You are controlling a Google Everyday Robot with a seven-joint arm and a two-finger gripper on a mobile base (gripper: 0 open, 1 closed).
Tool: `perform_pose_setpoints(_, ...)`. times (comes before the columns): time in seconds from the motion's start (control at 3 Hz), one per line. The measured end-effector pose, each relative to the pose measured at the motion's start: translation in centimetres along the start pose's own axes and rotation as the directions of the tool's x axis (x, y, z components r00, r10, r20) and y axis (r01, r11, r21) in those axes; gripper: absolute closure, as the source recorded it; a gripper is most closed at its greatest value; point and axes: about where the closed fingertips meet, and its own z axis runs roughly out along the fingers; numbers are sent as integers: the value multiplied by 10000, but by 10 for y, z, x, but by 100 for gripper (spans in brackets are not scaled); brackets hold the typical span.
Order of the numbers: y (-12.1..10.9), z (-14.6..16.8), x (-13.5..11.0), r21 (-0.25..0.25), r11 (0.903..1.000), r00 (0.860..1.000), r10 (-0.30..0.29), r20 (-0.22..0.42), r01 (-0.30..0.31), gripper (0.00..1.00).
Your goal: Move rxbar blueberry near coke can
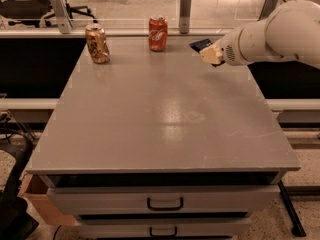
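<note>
Along the far edge of the grey table [160,114]: two cans, then a gripper holding a bar.

At the back left stands a gold-brown patterned can [97,44]; right of it, upright near the back middle, is the coke can [158,34]. Further right, apart from the coke can, the dark rxbar blueberry [200,45] sticks out leftward from the gripper [211,54], whose tan fingers are clamped on its right end above the table's back right part. The white arm [280,34] reaches in from the right. Two drawers [165,203] sit under the tabletop.

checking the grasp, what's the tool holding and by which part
The tool, right of the coke can, holds the rxbar blueberry by its right end.
</note>
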Motion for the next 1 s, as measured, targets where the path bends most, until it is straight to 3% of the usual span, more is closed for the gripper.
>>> perform_pose_setpoints(1.0, -33, 96, -25, -656, 9966, 9981, -474, 392, 499, 100)
